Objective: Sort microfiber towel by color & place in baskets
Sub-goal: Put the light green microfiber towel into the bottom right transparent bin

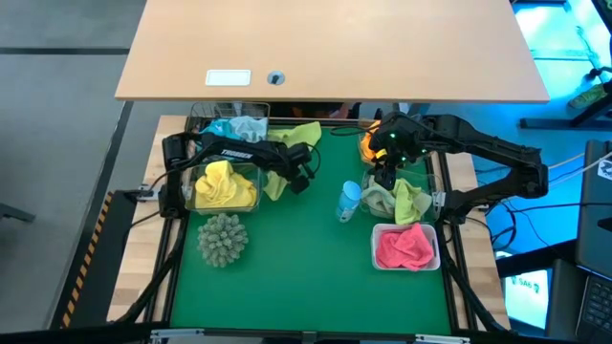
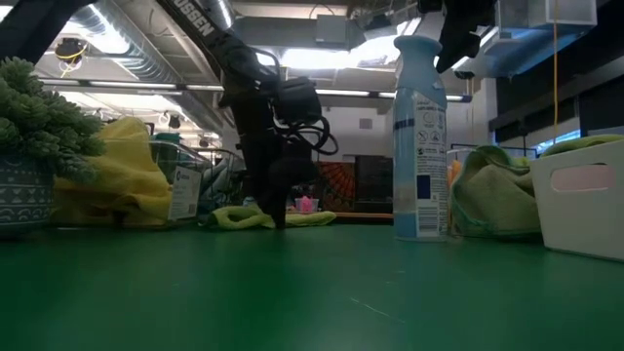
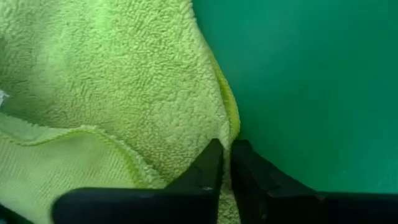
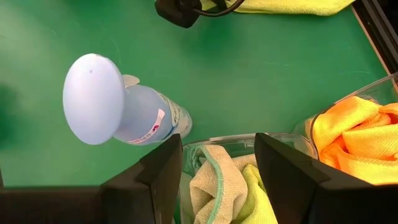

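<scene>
The left gripper (image 3: 225, 163) has its fingers nearly shut on only the thin edge of the light green towel (image 3: 112, 93) lying on the green mat (image 3: 311, 81), so the cloth may slip out on lifting, while the right gripper (image 4: 217, 163) waits half open and empty over a clear basket (image 4: 236, 142).

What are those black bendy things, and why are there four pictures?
They are two robot arms sorting fuzzy towels by colour into baskets. One camera looks down from above, one sits low on the green table, and one rides on each arm's wrist. The left hand is pinching the edge of a light green towel lying on the table. The right hand is open and holds nothing, above a clear basket of green towels. Other baskets hold yellow, orange and pink towels. A light-blue spray bottle and a spiky grey-green potted plant stand on the table too.
</scene>
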You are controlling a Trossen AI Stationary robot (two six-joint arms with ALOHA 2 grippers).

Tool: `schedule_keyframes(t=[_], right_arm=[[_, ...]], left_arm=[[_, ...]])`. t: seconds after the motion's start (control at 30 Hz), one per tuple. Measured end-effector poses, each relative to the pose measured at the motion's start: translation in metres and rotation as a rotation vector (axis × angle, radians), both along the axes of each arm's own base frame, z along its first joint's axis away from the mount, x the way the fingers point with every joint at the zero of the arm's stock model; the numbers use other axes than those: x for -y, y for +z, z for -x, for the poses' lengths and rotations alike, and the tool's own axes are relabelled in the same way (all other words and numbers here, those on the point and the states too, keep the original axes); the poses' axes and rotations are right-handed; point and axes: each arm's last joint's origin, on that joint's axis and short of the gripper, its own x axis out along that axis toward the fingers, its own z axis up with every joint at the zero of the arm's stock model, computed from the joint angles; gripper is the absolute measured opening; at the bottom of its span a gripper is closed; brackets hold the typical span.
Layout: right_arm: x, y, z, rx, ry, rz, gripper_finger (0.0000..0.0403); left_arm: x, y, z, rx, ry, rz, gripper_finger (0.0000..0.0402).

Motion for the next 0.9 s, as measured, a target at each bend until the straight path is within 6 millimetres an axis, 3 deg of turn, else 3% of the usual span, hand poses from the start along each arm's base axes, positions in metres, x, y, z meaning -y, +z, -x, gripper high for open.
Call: schedule_keyframes(t=[0.1, 0.37, 0.6, 0.9], right_arm=[[0.000, 0.000, 0.000, 0.000, 0.000, 0.000, 0.0202], [0.000, 0.000, 0.000, 0.001, 0.001, 0.000, 0.0202], [0.000, 0.000, 0.000, 0.001, 0.009, 0.005, 0.0202], [0.000, 0.000, 0.000, 0.001, 0.012, 0.007, 0.0202]], left_arm=[[-0.001, 0.005, -0.004, 0.010, 0.002, -0.009, 0.0006], [-0.005, 0.030, -0.019, 0.032, -0.072, -0.049, 0.0003], [-0.002, 0.067, -0.035, 0.026, -0.161, -0.086, 0.0002], [0.017, 0.123, -0.046, -0.080, -0.223, -0.265, 0.0001]])
